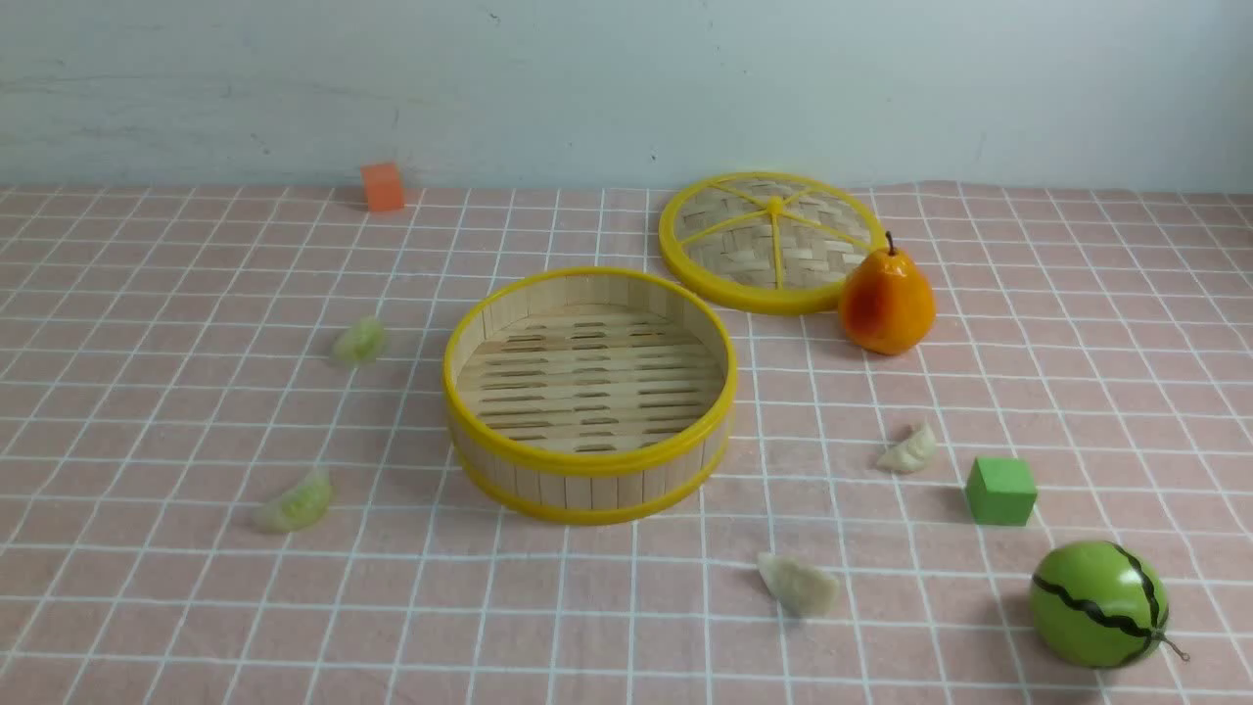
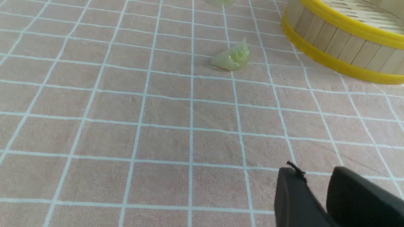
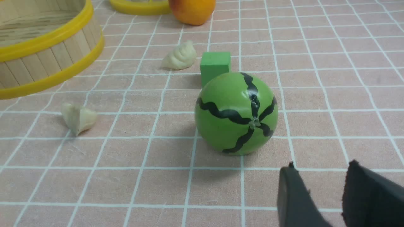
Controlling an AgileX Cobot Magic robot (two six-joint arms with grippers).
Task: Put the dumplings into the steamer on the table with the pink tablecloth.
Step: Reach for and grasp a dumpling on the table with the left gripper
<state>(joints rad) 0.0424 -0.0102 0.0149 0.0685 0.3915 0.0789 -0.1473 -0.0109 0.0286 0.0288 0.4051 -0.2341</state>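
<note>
Dumplings (image 1: 801, 585) — four small pleated crescents — look light and slightly squashy, probably smooth-skinned. I judge that a gentle pinch across the plump middle, jaws set crosswise to the crimped ridge, is safer than a squeeze on the thin tips, which might bend or let the piece slip out. Two are pale green and faintly translucent, two off-white and matte. All four lie on the pink tablecloth (image 1: 1077, 323) covering the desk (image 1: 147, 607), outside the steamer (image 1: 587, 490) and not touching it. One green piece (image 1: 358, 342) sits to the steamer's left, the other (image 1: 294, 502) to its left and nearer the robot. One white piece (image 1: 907, 449) lies to the steamer's right, and the second in front of it, toward the right. The steamer's slatted floor is bare — nothing loaded yet. On the steamer's left side the left gripper (image 2: 315, 176) hangs over bare cloth, jaws slightly apart and empty. On the steamer's right side the right gripper (image 3: 322, 176) shows a clearer gap and also holds nothing.
</note>
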